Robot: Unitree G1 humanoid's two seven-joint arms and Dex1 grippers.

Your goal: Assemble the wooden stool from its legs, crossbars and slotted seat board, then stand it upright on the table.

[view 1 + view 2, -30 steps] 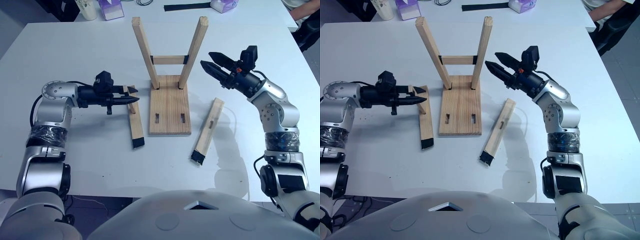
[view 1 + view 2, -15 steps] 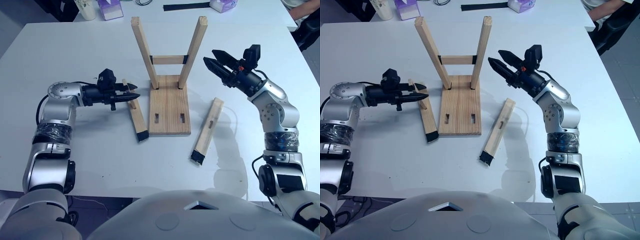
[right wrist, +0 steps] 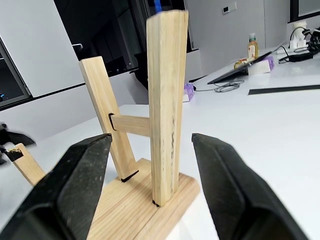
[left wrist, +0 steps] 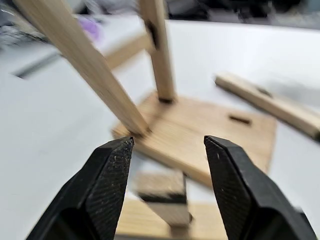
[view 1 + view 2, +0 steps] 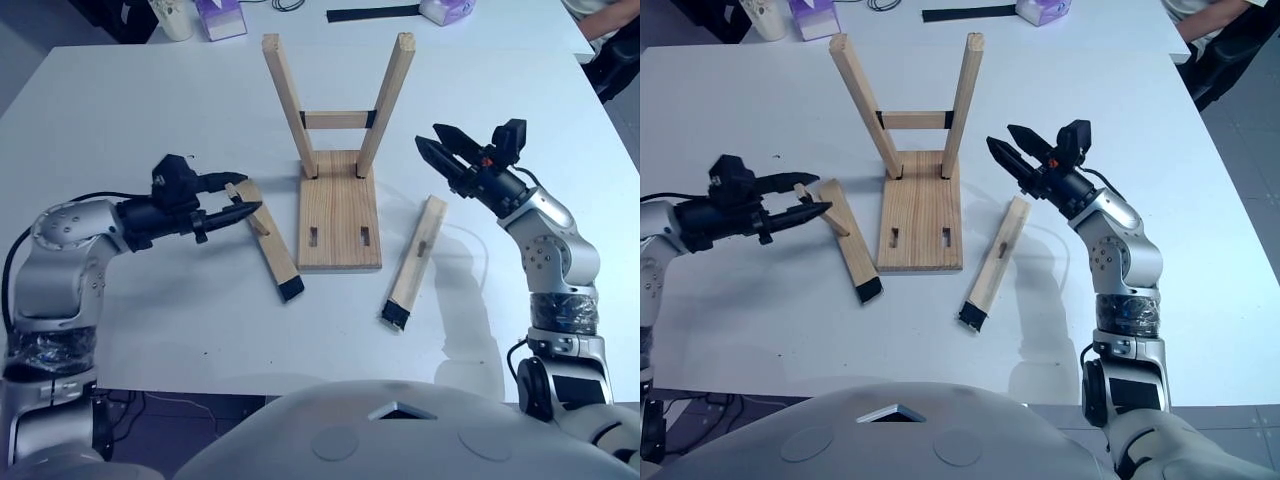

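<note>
- Surface [image 5: 150, 330]: white tabletop, carrying all the stool parts in its middle area.
- Seat board [image 5: 340, 205]: lying flat at the centre, long side running away from the robot. Two empty slots [image 5: 313, 236] sit at its near end.
- Upright legs [image 5: 288, 100]: two, standing in the far end of the seat board and leaning slightly apart toward their tops.
- Crossbar [image 5: 338, 120]: joins the two upright legs partway up, with black bands at both joints.
- Left loose leg [image 5: 270, 245]: flat on the surface just left of the seat board, at an angle, black-tipped end nearest the robot. A short wooden stub with a black band [image 4: 162, 197] juts out near its far end.
- Right loose leg [image 5: 418, 258]: flat on the surface right of the seat board and apart from it, black-tipped end nearest the robot.
- Left gripper [image 5: 252, 193]: fingers spread, at the far end of the left loose leg, pointing toward the seat board. Contact with the wood cannot be made out.
- Right gripper [image 5: 427, 137]: fingers spread and holding nothing, raised to the right of the upright legs and aimed at them.
- Far edge of the surface: white container [image 5: 176, 18], purple tissue box [image 5: 222, 18], black strip [image 5: 373, 14], second tissue pack [image 5: 448, 10].
- Room: dark panels and a pale wall behind the surface [image 3: 115, 30]; a bottle [image 3: 253, 46] and a cable [image 3: 227, 87] at the far side.
</note>
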